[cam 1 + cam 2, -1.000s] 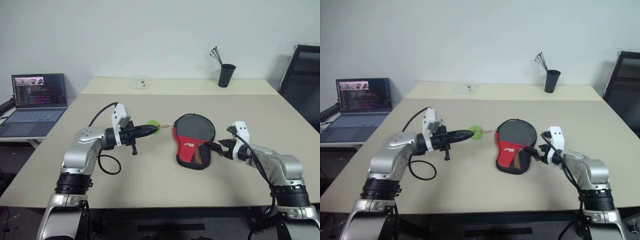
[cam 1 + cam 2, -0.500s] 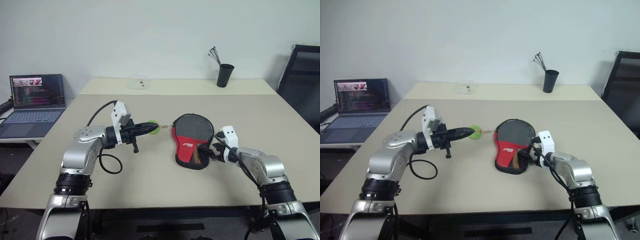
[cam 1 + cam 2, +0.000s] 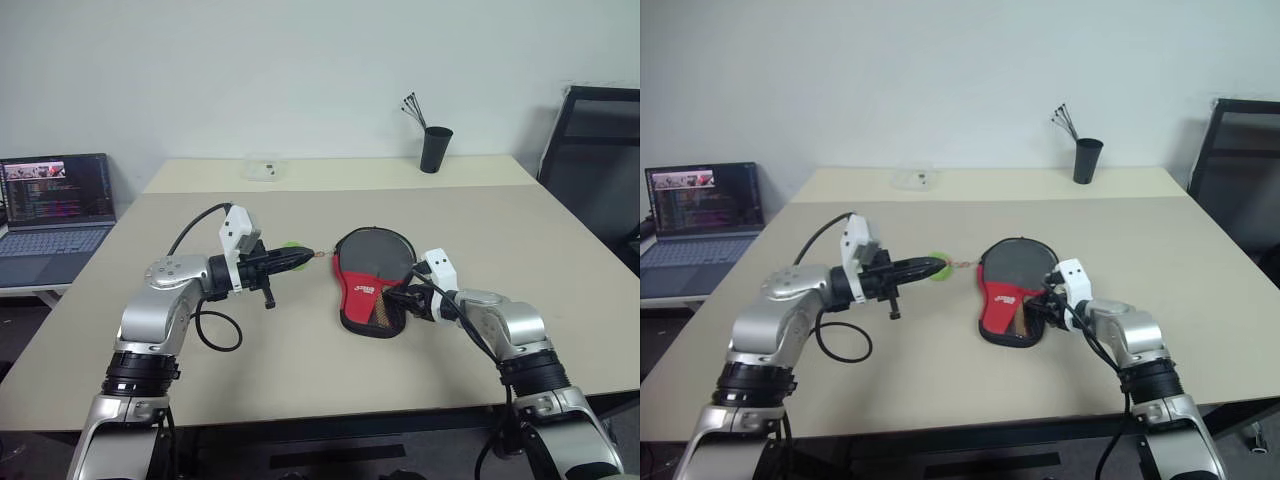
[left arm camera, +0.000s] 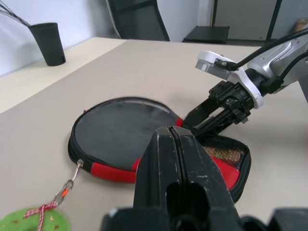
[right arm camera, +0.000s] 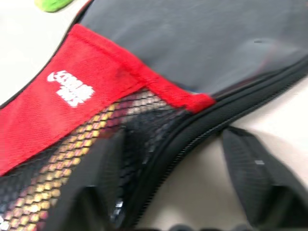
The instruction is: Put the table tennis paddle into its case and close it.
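Here the case (image 3: 367,283), soft black fabric with red panel and mesh pocket, lies on a smooth beige table (image 3: 300,360). Right gripper (image 3: 393,299) straddles its zipped edge, jaws half apart; left gripper (image 3: 296,257) pinched closed, empty. Plain white wall (image 3: 300,70) behind.

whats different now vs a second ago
The right gripper has moved in from beside the case to its lower edge, one finger over the mesh pocket, one outside the zip seam. The left gripper stayed shut by the small green object. The case has not moved.
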{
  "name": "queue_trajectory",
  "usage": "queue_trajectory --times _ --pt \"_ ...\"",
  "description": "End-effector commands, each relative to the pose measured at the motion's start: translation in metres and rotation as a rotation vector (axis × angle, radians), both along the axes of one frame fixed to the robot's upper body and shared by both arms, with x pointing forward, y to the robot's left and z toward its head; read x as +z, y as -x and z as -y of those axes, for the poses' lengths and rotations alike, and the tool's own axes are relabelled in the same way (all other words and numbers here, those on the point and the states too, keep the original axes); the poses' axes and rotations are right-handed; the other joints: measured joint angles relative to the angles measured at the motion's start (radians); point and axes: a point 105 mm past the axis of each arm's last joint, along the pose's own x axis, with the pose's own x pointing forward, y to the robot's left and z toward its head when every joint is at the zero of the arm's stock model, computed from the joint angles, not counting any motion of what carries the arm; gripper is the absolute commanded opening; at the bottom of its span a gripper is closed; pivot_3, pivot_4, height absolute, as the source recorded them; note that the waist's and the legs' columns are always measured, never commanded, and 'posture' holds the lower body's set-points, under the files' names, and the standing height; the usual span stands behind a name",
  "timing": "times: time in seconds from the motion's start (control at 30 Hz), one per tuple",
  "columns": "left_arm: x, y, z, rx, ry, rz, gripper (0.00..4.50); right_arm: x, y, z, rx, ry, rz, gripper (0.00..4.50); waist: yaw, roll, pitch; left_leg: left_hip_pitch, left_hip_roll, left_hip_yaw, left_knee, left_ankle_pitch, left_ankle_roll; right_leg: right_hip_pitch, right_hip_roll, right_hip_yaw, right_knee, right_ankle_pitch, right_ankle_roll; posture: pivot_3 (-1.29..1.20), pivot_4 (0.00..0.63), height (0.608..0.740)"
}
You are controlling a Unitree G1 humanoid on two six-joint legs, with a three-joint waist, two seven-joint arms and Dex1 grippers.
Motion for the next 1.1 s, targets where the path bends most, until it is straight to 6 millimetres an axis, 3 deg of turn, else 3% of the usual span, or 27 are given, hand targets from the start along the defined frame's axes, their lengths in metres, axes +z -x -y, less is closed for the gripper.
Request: queue_trajectory --times 0.03,0.2,0.4,0.63,1.1 --pt "0.011 0.007 -0.008 0.008 -0.001 0.042 0.00 -0.002 0.000 -0.016 0.043 0.000 -0.015 1.56 -0.001 0.000 0.000 0.000 0.001 0.000 0.000 0.000 0.000 0.000 0.000 0.000 0.000 0.000 0.000 0.00 0.150 0.740" --pt "0.002 0.012 -0.017 0.018 -0.018 0.011 0.00 0.001 -0.001 -0.026 0.059 -0.014 -0.006 0.01 -0.001 0.000 0.000 0.003 0.005 0.003 0.000 0.000 0.000 0.000 0.004 0.000 0.000 0.002 -0.004 0.00 0.150 0.740" --pt "-0.013 0.031 -0.032 -0.036 -0.077 -0.075 0.00 0.014 0.008 -0.040 0.130 -0.047 0.011 0.01 -0.006 0.000 0.000 0.004 0.010 0.006 -0.002 0.000 0.000 -0.002 0.008 0.002 0.000 0.003 -0.008 0.00 0.150 0.740" --pt "-0.025 0.052 -0.031 -0.120 -0.102 -0.155 0.00 0.024 0.034 -0.061 0.245 -0.078 0.003 0.01 -0.004 0.000 0.000 0.001 0.010 0.005 -0.003 -0.001 -0.001 -0.005 0.008 0.002 0.000 0.001 -0.011 0.00 0.150 0.740" --pt "-0.035 0.073 -0.016 -0.205 -0.098 -0.216 0.00 0.008 0.083 -0.041 0.225 -0.069 -0.102 0.01 0.006 0.000 0.000 -0.003 0.010 0.004 -0.003 -0.001 -0.002 -0.009 0.008 0.002 -0.001 0.000 -0.011 0.00 0.150 0.740"
